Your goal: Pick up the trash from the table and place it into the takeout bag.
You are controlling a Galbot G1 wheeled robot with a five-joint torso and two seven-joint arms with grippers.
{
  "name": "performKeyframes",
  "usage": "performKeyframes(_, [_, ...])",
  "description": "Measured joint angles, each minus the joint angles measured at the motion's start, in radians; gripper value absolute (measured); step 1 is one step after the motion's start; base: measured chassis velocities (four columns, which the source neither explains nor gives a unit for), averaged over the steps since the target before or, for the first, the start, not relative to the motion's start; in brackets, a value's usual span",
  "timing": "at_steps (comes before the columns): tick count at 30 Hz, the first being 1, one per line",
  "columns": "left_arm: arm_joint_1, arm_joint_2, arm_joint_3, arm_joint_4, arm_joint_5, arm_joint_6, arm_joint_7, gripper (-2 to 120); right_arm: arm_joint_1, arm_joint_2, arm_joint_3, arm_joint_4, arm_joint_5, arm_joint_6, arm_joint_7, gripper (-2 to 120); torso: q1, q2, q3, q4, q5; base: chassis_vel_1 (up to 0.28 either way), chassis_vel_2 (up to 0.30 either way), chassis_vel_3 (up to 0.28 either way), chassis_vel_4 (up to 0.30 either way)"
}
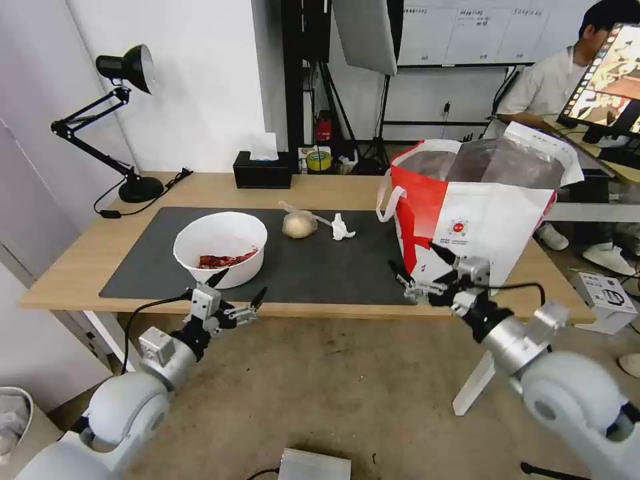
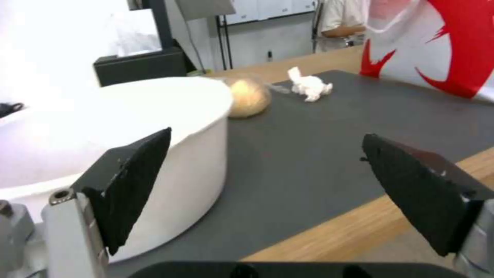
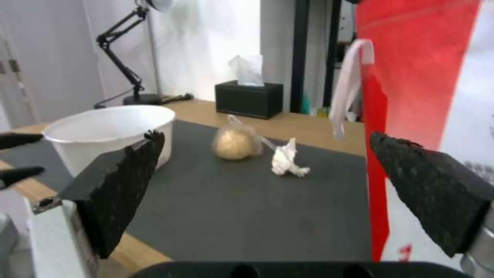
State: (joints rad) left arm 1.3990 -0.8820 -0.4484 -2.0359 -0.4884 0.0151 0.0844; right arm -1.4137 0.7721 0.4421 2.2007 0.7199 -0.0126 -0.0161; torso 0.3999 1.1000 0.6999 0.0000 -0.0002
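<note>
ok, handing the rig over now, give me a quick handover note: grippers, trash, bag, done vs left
Left gripper: open, empty, at the table's near edge by the white bowl.
Right gripper: open, empty, in front of the takeout bag.
On the dark mat: bowl with red scraps, knotted bag of beige food, crumpled tissue.
Takeout bag stands open at the table's right end.
Done: nothing held; bag contents not visible.
Left: bowl, food bag and tissue into the bag.
</note>
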Motion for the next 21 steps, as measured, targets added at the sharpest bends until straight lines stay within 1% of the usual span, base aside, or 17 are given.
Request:
performKeyframes(3, [0.032,-0.001,-0.035,0.01,-0.005,-0.017,0.009,100,-0.035,0.041,-0.013,-0.016,-0.043,0.038,0.014,100,0.0,0.0,0.0,0.0002,0.0002,0.0,0.0,0.0,0.0])
performKeyframes(7, [0.049,-0.003,-0.053,0.028,-0.006,-0.035,0.014,100,-0.057,0.066,-0.02,-0.034,-0.061,0.063,0.027,100,0.0,0.0,0.0,0.0001,0.0,0.0,0.0,0.0,0.0])
performKeyframes(10, [0.07,-0.015,-0.077,0.045,-0.009,-0.047,0.02,100,-0.088,0.093,-0.025,-0.076,-0.075,0.104,0.039,100,0.0,0.0,0.0,0.0001,0.0002,0.0,0.0,0.0,0.0])
performKeyframes(13, [0.077,-0.021,-0.084,0.051,-0.015,-0.05,0.023,100,-0.1,0.099,-0.024,-0.091,-0.077,0.117,0.038,100,0.0,0.0,0.0,0.0001,0.0001,0.0,0.0,0.0,0.0])
performKeyframes(15, [0.08,-0.033,-0.091,0.072,-0.025,-0.059,0.026,100,-0.121,0.106,-0.018,-0.111,-0.084,0.139,0.035,100,0.0,0.0,0.0,0.0,0.0001,0.0,0.0,0.0,0.0])
performKeyframes(21, [0.09,-0.048,-0.096,0.094,-0.025,-0.073,0.032,100,-0.134,0.114,-0.017,-0.115,-0.085,0.144,0.034,100,0.0,0.0,0.0,0.0001,0.0,0.0,0.0,0.0,0.0])
